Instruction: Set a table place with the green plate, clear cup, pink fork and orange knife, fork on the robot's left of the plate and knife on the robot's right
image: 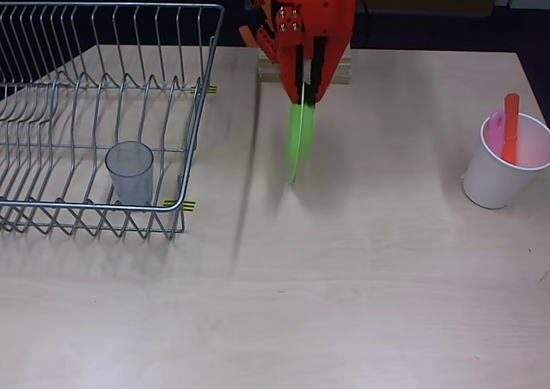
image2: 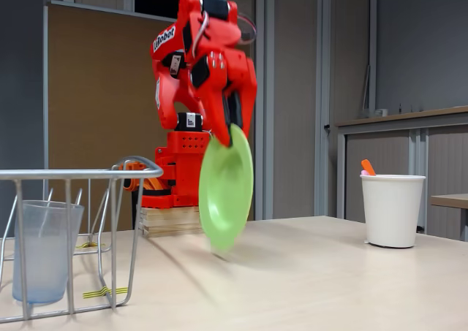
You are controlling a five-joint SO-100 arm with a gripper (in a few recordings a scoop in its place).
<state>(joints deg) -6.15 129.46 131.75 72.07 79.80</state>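
My orange gripper [image: 304, 93] [image2: 232, 130] is shut on the rim of the green plate [image: 299, 142] [image2: 225, 188]. The plate hangs on edge, nearly vertical, with its lower rim just above the table in front of the arm's base. The clear cup [image: 130, 172] [image2: 42, 252] stands upright inside the wire dish rack [image: 196, 106] [image2: 88, 174] at the left. The pink fork [image: 496, 124] and the orange knife [image: 511, 130] [image2: 368, 167] stand handle-up in a white cup [image: 501, 166] [image2: 392, 210] at the right.
The wire rack takes up the table's left side. The arm's base sits on a wooden block [image2: 172, 221] at the back middle. Bare tabletop [image: 344, 286] stretches between the rack and the white cup and toward the front edge.
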